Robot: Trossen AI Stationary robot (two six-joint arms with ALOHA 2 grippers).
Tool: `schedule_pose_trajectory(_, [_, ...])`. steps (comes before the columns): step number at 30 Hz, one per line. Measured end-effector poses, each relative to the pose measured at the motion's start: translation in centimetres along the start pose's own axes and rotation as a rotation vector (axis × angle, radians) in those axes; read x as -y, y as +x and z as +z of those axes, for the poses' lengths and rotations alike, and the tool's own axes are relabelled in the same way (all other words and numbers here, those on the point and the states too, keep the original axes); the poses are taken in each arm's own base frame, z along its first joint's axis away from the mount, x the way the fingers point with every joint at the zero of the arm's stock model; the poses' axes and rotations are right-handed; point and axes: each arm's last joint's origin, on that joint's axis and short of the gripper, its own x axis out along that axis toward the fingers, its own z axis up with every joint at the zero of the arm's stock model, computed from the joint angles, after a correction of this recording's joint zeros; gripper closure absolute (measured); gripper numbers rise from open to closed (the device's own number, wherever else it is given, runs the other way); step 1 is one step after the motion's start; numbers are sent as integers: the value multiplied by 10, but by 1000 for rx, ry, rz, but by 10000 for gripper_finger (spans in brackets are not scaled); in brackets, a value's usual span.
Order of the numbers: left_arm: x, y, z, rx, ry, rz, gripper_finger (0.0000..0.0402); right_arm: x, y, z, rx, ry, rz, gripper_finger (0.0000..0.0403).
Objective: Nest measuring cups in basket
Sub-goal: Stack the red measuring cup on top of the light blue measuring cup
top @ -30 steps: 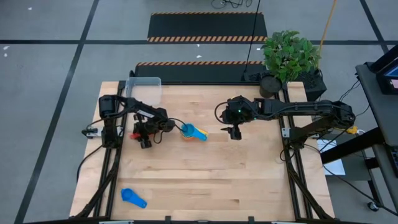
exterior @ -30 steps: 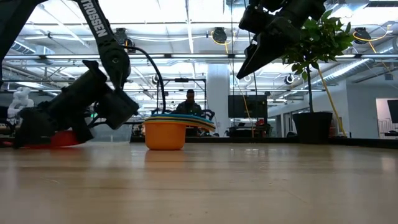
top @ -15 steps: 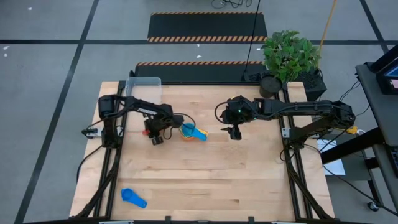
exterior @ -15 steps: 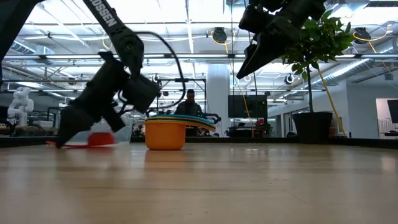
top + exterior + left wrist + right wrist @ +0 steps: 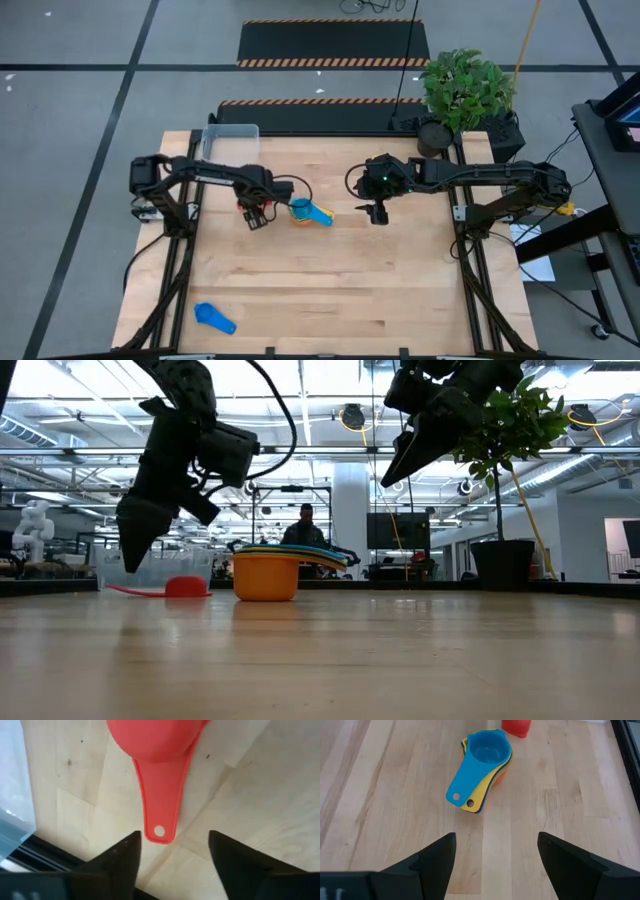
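Note:
A red measuring cup (image 5: 156, 740) lies on the table, seemingly mouth down, with its handle (image 5: 158, 805) flat on the wood. My left gripper (image 5: 172, 850) hangs open just above the handle's free end, clear of it; the low view shows the left gripper (image 5: 135, 550) raised over the red cup (image 5: 185, 587). To the right stands a nested stack of cups (image 5: 305, 210), light blue on top and orange at the bottom (image 5: 265, 575). My right gripper (image 5: 376, 212) waits open in the air right of the stack. The clear basket (image 5: 230, 140) sits at the far left.
A single light blue cup (image 5: 213, 318) lies near the table's near left corner. A potted plant (image 5: 462, 90) stands beyond the far right corner. Bare wood spreads over the middle and right of the table (image 5: 400, 290). A person shows far off in the room.
My left gripper has dragged the red cup along the table to the right, toward the stack. It has then let go and risen, tipping more steeply downward. The red cup now lies by itself just left of the stack.

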Motion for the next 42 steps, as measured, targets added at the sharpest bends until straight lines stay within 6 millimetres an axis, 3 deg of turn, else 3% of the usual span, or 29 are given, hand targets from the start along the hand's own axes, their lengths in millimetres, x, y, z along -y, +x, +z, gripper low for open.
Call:
schedule_pose_trajectory(4, [-14, -2, 0, 12, -12, -22, 117, -1, 0, 0, 2, 3, 10, 131])
schedule_pose_trajectory(10, [-25, 20, -2, -28, 6, -34, 82, -4, 0, 0, 0, 0, 59, 131])
schedule_pose_trajectory(21, [-20, 56, -17, -41, 16, -63, 110, -5, 0, 1, 9, -9, 60, 131])
schedule_pose_trajectory(32, [-23, 56, -16, -22, 11, -66, 128, -5, 0, 1, 13, -12, 58, 131])
schedule_pose_trajectory(42, [-29, 51, -17, 28, -15, -68, 106, -5, 0, 1, 13, -12, 58, 131])
